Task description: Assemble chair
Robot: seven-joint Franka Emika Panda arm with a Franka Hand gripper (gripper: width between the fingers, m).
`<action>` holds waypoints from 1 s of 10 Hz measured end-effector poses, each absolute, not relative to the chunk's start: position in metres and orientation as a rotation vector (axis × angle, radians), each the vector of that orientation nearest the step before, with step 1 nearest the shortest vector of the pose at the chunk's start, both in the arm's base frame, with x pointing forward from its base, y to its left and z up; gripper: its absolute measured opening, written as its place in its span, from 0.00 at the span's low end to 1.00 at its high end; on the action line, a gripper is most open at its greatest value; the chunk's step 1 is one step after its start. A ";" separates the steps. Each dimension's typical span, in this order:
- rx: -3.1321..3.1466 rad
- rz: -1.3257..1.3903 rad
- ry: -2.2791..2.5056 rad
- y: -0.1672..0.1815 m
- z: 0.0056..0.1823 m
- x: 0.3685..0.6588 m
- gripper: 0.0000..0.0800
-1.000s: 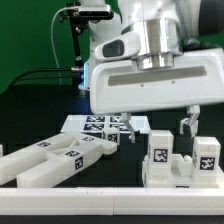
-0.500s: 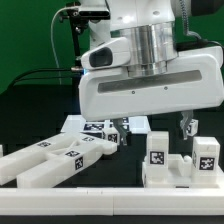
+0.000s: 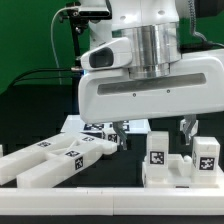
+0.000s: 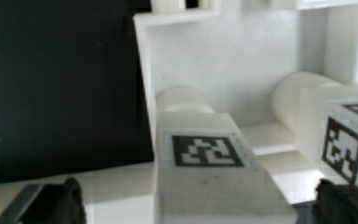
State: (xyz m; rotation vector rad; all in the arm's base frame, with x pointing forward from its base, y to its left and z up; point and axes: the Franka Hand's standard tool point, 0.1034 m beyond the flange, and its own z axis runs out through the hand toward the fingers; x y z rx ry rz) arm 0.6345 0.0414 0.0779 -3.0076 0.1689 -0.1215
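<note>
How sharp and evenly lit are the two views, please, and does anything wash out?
In the exterior view the gripper looms close and blocks much of the scene, yet the tags on the chair parts are readable. In the wrist view everything is soft; the white panel is washed out, its edges faint.

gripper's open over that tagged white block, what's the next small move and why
Probably lower straight down a little. The gripper is open, and in the wrist view its fingers stand either side of the tagged block, touching nothing and seemingly high on it. Coming down should set them beside the block, ready to close.
</note>
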 end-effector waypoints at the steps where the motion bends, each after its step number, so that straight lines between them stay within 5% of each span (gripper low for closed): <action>1: -3.004 -0.119 0.207 0.042 0.078 0.634 0.66; 2: -3.004 -0.118 0.206 0.041 0.078 0.634 0.49; 3: -2.999 -0.117 0.245 0.041 0.078 0.634 0.49; 4: -2.980 -0.107 0.395 0.041 0.078 0.634 0.36; 10: -2.505 -0.044 1.630 0.042 0.077 0.644 0.36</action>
